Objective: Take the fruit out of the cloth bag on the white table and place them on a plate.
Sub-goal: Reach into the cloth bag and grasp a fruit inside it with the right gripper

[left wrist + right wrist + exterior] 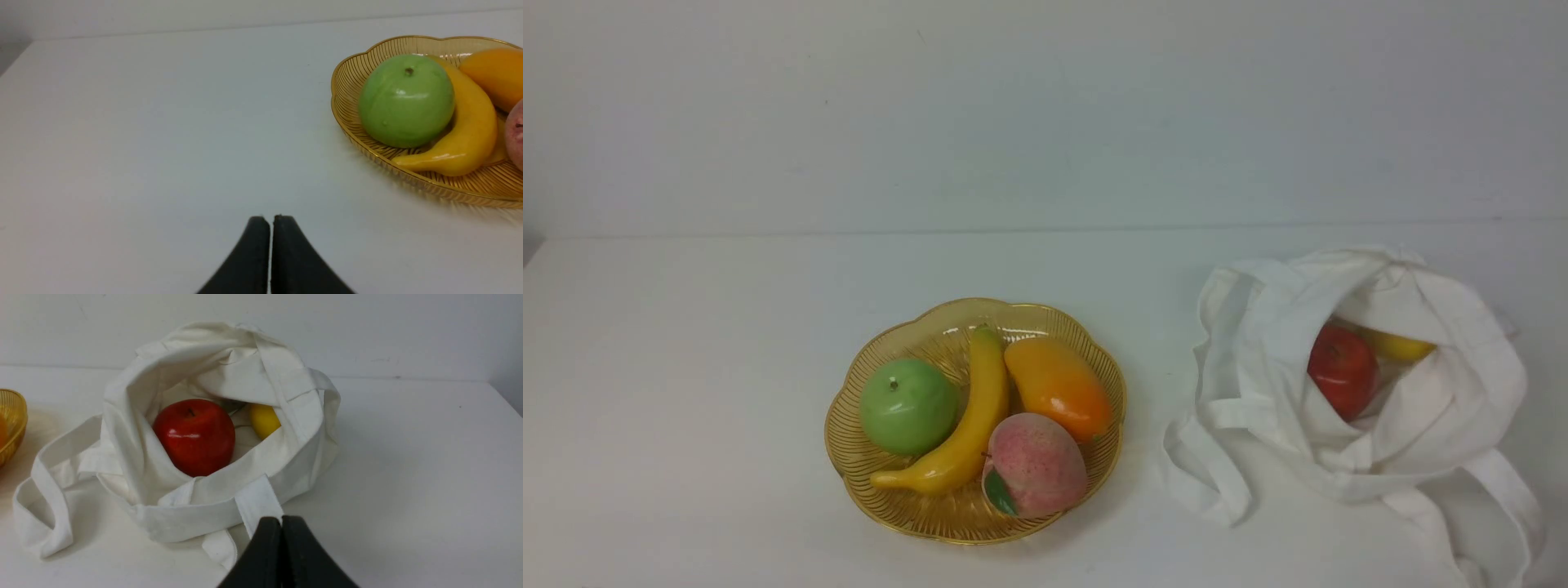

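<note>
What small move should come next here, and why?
Probably open the right gripper and ease it toward the red apple: its jaws are shut, the apple lies exposed in the open cloth bag beside the yellow fruit, and neither is on the plate yet.

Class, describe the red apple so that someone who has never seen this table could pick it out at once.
On the white table, right of the amber plate, lies a crumpled white cloth bag. Inside its open mouth sits the red apple, next to a yellow fruit. Unlike that neighbour, it is deep red, round, glossy, with a dark stem.
</note>
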`<state>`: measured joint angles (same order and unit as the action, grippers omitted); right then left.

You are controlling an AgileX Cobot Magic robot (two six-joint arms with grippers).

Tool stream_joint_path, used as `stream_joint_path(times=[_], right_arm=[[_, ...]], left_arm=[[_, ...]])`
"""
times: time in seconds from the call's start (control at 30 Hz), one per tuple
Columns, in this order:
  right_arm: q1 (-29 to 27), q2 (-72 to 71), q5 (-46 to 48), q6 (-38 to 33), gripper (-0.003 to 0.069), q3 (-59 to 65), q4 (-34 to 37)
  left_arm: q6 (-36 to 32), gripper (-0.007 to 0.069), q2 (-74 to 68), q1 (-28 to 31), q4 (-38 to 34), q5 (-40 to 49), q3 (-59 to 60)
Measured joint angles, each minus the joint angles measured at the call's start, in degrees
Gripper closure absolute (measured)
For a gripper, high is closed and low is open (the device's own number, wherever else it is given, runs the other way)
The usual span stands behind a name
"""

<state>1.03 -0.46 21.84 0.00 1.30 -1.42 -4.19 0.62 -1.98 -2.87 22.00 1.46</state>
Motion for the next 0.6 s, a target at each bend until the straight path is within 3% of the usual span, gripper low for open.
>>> stream_joint_path(times=[0.33, 0.6], right_arm=[[0.00, 0.00, -2.89, 1.17, 0.0673, 0.33, 1.42], [0.00, 0.00, -20.48, 11.41, 0.0673, 0.41, 24.55]], left_arm=[[0.00, 0.0632, 0.00, 0.00, 0.00, 0.00, 0.00], [0.00, 0.0632, 0.00, 0.00, 0.00, 0.00, 0.00]])
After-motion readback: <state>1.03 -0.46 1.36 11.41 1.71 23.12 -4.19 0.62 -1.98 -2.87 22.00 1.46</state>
